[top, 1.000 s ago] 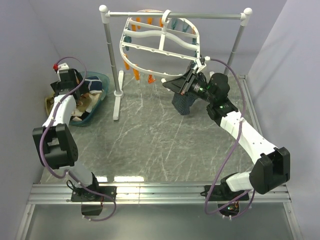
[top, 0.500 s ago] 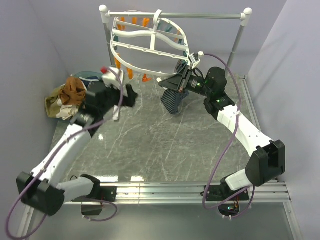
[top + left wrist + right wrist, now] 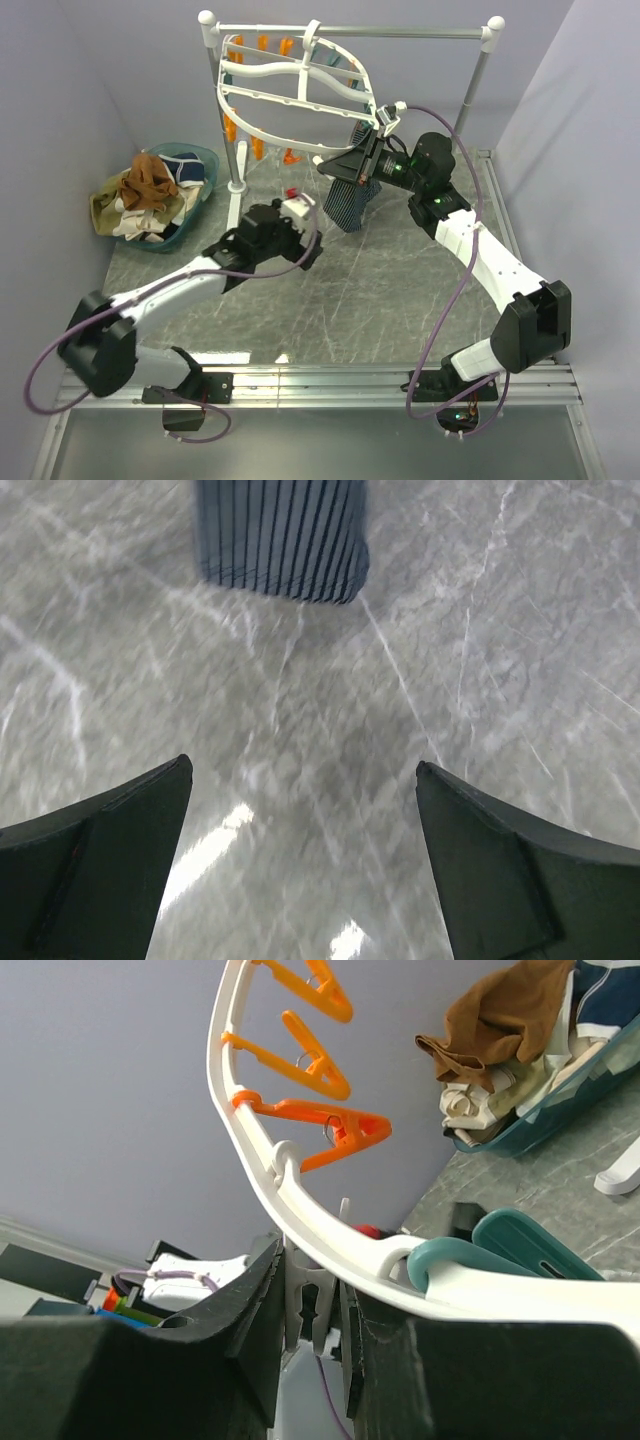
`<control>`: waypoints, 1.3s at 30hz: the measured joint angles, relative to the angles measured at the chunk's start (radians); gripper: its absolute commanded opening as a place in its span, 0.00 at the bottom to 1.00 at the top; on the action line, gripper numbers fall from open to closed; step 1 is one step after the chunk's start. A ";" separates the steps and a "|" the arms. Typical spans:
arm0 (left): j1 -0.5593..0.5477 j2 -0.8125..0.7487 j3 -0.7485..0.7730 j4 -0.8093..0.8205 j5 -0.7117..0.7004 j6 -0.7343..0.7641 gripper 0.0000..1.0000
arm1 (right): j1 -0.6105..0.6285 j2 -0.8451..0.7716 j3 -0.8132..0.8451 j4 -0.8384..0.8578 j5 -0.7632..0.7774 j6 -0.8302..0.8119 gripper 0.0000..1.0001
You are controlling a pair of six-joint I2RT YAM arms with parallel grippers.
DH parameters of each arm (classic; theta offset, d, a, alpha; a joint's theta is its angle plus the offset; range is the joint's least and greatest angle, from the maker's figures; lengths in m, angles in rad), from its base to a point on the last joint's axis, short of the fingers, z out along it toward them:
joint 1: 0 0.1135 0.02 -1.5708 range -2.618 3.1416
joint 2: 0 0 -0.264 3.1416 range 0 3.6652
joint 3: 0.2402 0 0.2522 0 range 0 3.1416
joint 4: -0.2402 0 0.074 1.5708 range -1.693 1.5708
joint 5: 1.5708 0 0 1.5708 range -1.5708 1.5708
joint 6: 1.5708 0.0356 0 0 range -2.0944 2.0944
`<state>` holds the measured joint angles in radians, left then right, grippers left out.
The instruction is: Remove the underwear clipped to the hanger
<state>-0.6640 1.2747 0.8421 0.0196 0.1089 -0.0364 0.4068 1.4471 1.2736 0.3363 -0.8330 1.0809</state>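
Observation:
The white oval hanger point(image 3: 290, 95) hangs tilted from the rail. One piece of dark striped underwear point(image 3: 345, 200) dangles from its lower right rim. Right there my right gripper point(image 3: 362, 165) is shut on a white clothespin point(image 3: 318, 1305) under the hanger rim point(image 3: 250, 1155). Orange clothespins point(image 3: 335, 1130) and a teal one point(image 3: 520, 1245) sit along that rim. My left gripper point(image 3: 310, 250) is open and empty, low over the table, short of the striped underwear point(image 3: 280, 535). More underwear, tan-brown point(image 3: 150, 180), navy point(image 3: 188, 170) and cream point(image 3: 115, 215), lies in the basket.
A teal basket point(image 3: 205, 160) stands at the far left by the wall. The silver rail stand point(image 3: 400, 32) spans the back, with its left post point(image 3: 225, 120) and white foot point(image 3: 235, 215) between the basket and my left gripper. Grey walls close both sides.
My left arm has swung from over the basket to the table's middle, toward the striped underwear. The hanger has shifted left along the rail, and my right gripper has followed, still shut.

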 measured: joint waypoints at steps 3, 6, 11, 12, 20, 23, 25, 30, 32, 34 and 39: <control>-0.055 0.110 0.048 0.057 -0.035 0.025 1.00 | 0.000 0.000 0.000 0.002 -0.003 0.014 0.00; -0.109 0.234 0.118 0.117 -0.092 0.037 1.00 | 0.000 0.000 0.000 0.011 -0.007 0.030 0.00; -0.160 0.412 0.232 0.218 -0.208 0.045 1.00 | 0.000 -0.001 0.000 0.027 -0.015 0.056 0.00; -0.161 0.438 0.250 0.231 -0.225 0.044 1.00 | 0.000 -0.001 0.000 0.031 -0.017 0.061 0.00; -0.158 0.629 0.459 0.263 -0.309 0.032 0.42 | 0.000 -0.011 -0.007 0.066 -0.025 0.094 0.00; -0.158 0.654 0.517 0.233 -0.297 0.022 0.00 | 0.000 -0.023 -0.018 0.074 -0.025 0.101 0.07; -0.159 0.650 0.515 0.230 -0.287 0.011 0.00 | 0.000 -0.029 -0.024 0.075 -0.026 0.105 0.15; -0.159 0.586 0.420 0.230 -0.269 -0.025 0.00 | 0.000 -0.040 -0.034 0.076 -0.027 0.108 0.65; -0.161 0.552 0.381 0.221 -0.257 -0.037 0.00 | 0.000 -0.049 -0.038 0.049 -0.037 0.097 0.97; -0.168 0.521 0.356 0.205 -0.246 -0.040 0.00 | 0.001 -0.065 -0.038 0.023 -0.035 0.076 0.98; -0.202 0.468 0.343 0.156 -0.213 -0.055 0.01 | -0.026 -0.134 -0.038 -0.022 -0.033 0.038 1.00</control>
<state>-0.8661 1.7428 1.1847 0.1757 -0.1040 -0.0910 0.3813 1.3128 1.2354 0.3145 -0.8661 1.1187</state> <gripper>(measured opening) 0.022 0.989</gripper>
